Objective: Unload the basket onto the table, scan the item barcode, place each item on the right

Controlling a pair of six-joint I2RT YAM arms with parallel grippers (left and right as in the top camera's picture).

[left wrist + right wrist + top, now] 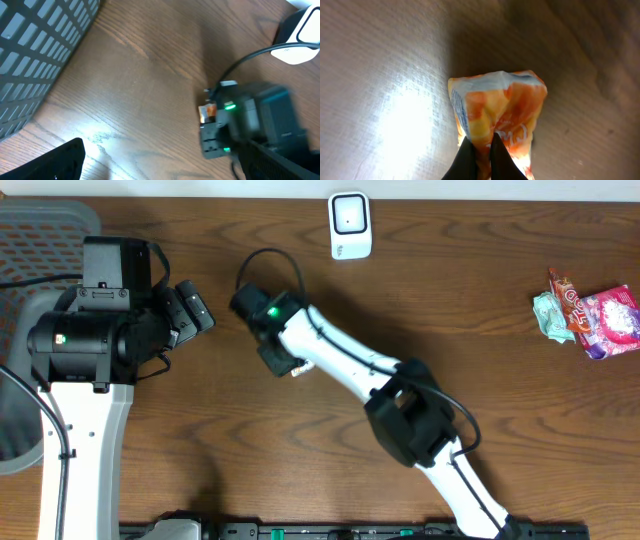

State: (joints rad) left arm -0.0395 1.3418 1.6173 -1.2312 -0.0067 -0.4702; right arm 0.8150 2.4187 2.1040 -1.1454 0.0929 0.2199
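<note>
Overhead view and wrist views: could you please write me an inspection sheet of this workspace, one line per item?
Surface: wooden table, bare brown boards, with a bright glare patch in the wrist views.
Job's things: orange packet, crumpled, held above the table; white scanner at the far edge, apart from the packet.
Clutter: snack packets in a small heap at the right side, away from both arms.
Grippers: right gripper shut, its fingers pinching the orange packet; left gripper open, holding nothing.
Cables: black cable loops above the right wrist, clear of the packet.
Surroundings: grey mesh basket at the left edge.
</note>
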